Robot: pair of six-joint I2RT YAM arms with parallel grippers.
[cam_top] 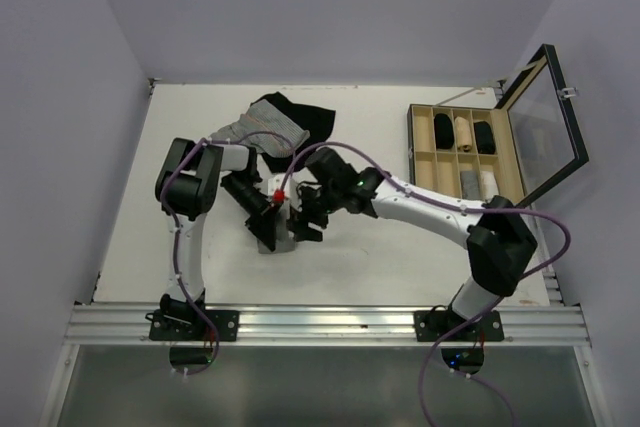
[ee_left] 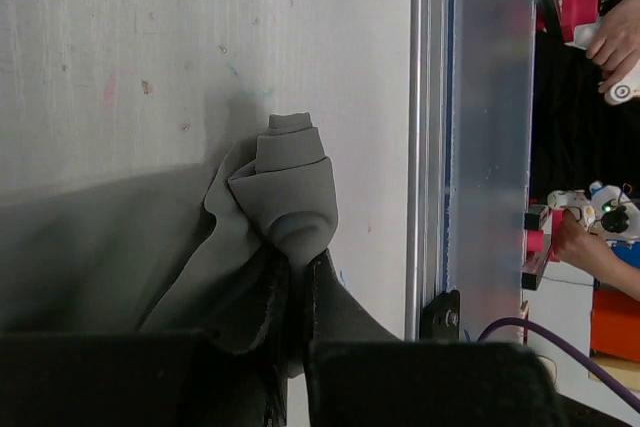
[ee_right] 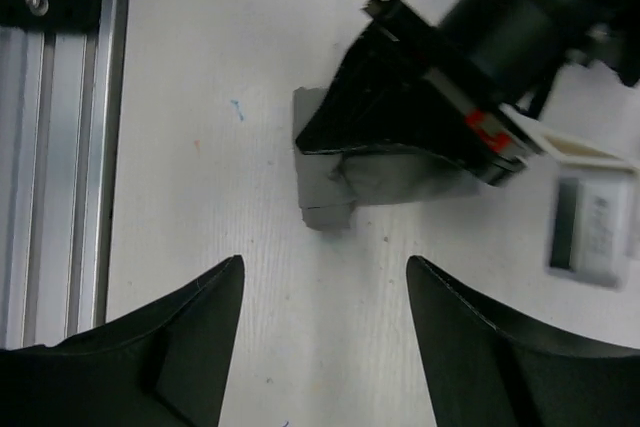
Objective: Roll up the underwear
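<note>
Claws first: left claw (ee_left: 297, 282) pinched tight on a fold of the underwear (ee_left: 295, 187), a partly rolled grey bundle lying on the white table (ee_left: 150, 47), left of centre, toward the front. The right claw (ee_right: 322, 267) is spread wide just above the bundle, gripping nothing. Farther back, a pinstriped garment (cam_top: 262, 127) touches a black garment (cam_top: 312, 115). Far right: a compartmented box (cam_top: 412, 147), lid up.

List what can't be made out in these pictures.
- Top view: left gripper and right gripper cover most of the underwear; how far it's rolled is hidden.
- Right wrist view: left gripper hides part of it.
- Left wrist view: its own fingers cover the pinched cloth.
- Right wrist view: white object, blurred.
</note>
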